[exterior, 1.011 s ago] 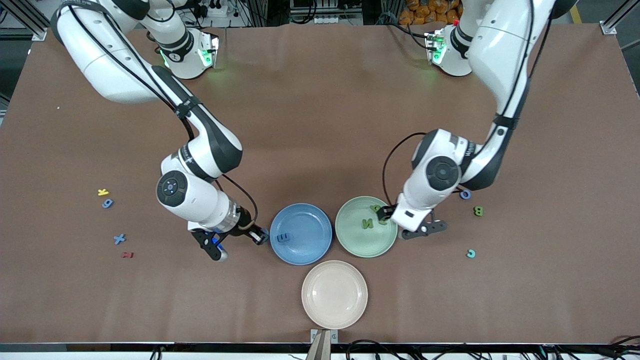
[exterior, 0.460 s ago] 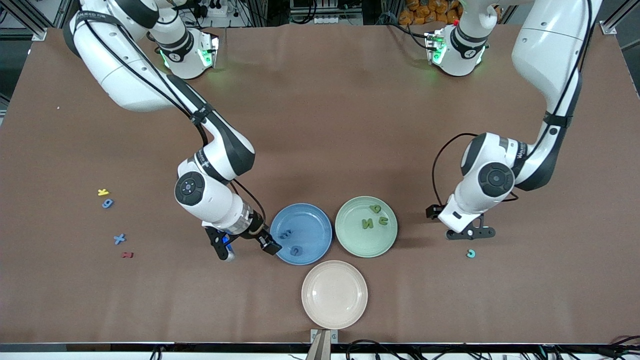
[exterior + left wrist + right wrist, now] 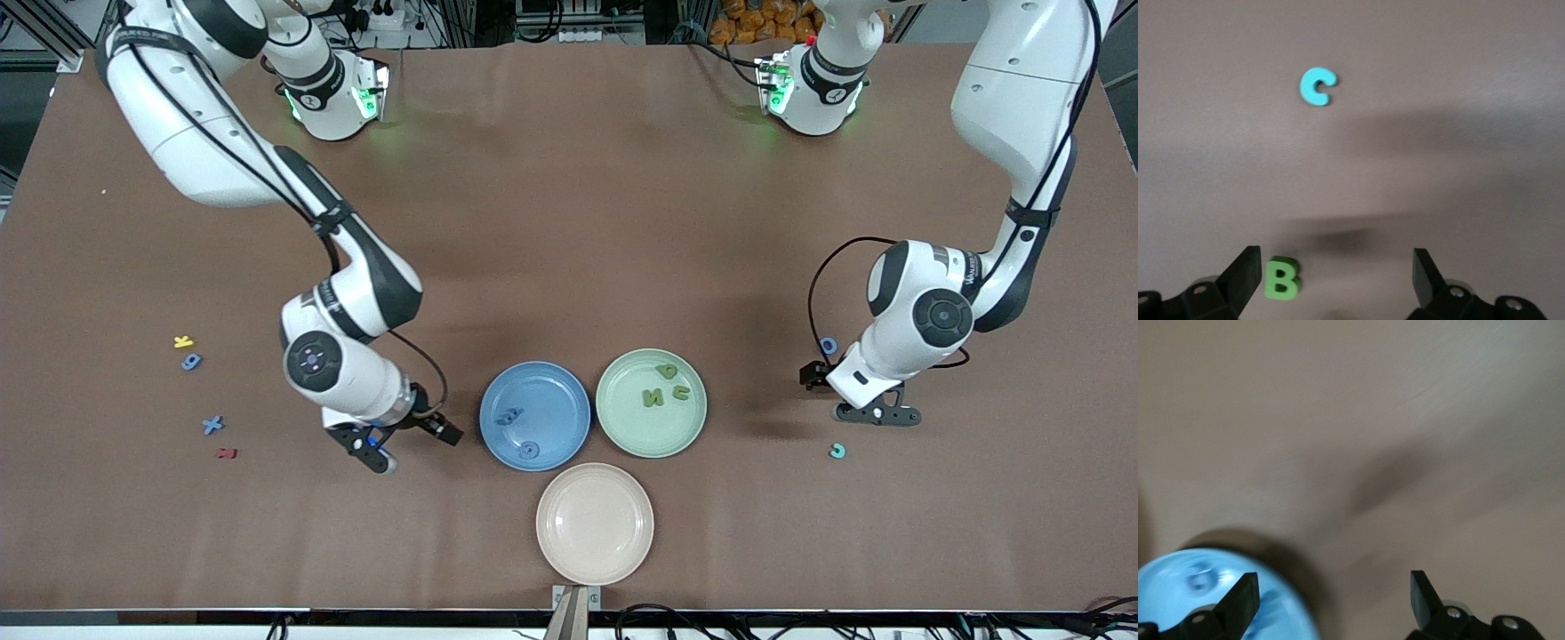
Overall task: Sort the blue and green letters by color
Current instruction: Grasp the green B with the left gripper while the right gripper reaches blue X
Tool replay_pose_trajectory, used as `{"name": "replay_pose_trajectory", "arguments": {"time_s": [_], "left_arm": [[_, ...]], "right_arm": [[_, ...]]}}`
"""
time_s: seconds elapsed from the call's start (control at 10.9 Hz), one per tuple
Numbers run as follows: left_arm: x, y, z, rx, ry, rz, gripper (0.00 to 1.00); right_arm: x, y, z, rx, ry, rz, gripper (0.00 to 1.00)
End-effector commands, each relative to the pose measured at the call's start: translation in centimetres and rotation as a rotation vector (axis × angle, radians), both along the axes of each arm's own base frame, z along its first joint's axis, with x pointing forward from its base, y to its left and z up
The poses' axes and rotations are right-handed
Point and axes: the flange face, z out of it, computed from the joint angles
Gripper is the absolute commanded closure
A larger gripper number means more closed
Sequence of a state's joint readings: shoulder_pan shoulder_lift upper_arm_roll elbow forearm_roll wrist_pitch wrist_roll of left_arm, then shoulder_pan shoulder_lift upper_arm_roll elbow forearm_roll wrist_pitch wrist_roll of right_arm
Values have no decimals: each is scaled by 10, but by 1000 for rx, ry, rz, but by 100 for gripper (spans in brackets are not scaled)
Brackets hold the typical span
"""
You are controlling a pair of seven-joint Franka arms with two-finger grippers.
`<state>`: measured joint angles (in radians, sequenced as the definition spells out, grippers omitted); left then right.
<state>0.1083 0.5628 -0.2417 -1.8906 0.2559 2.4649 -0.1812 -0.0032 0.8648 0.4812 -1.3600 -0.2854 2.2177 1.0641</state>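
Two blue letters (image 3: 509,415) lie in the blue plate (image 3: 569,400), and three green letters (image 3: 654,397) lie in the green plate (image 3: 622,427). My right gripper (image 3: 409,442) hangs open and empty beside the blue plate (image 3: 1165,587), toward the right arm's end. My left gripper (image 3: 845,396) is open above the table toward the left arm's end. In the left wrist view a green B (image 3: 1281,279) lies on the table just inside one finger (image 3: 1245,270) of the left gripper (image 3: 1336,273). A blue O (image 3: 829,345) lies by the left arm.
A cyan C (image 3: 837,451) lies nearer the front camera than the left gripper. An empty beige plate (image 3: 595,569) sits nearest the camera. Toward the right arm's end lie a yellow K (image 3: 183,341), a blue 9 (image 3: 191,361), a blue X (image 3: 212,425) and a dark red letter (image 3: 227,452).
The right gripper opened, dropped a blue letter into the blue plate and drew back from it. The left arm swung from the green plate toward its own end, over the green B.
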Motion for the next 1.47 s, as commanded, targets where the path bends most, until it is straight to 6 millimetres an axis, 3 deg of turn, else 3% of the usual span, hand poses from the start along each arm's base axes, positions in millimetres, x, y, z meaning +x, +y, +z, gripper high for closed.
{"name": "replay_pose_trajectory", "arguments": {"time_s": [0.0,0.28,0.55,0.83,1.01,1.1,1.38], "left_arm": [[-22,28,-9,1,-20,-69,0],[-33,40,-22,-7,-26,-72,0],[-36,62,-27,-5,-22,-93,0],[-35,66,-28,-6,-25,-93,0],[-34,66,-32,-13,-37,-91,2],[-34,66,-32,-14,-40,-91,7],[-35,67,-40,-21,-36,-85,48]], "right_arm": [[1,-56,18,-62,51,187,0],[2,-101,19,-79,94,305,0],[-3,-165,20,-83,95,434,0],[-12,-191,14,-109,92,507,0],[-23,-219,-2,-120,48,559,0],[-26,-239,-8,-113,22,607,0],[-23,-293,-11,-156,2,817,0]]}}
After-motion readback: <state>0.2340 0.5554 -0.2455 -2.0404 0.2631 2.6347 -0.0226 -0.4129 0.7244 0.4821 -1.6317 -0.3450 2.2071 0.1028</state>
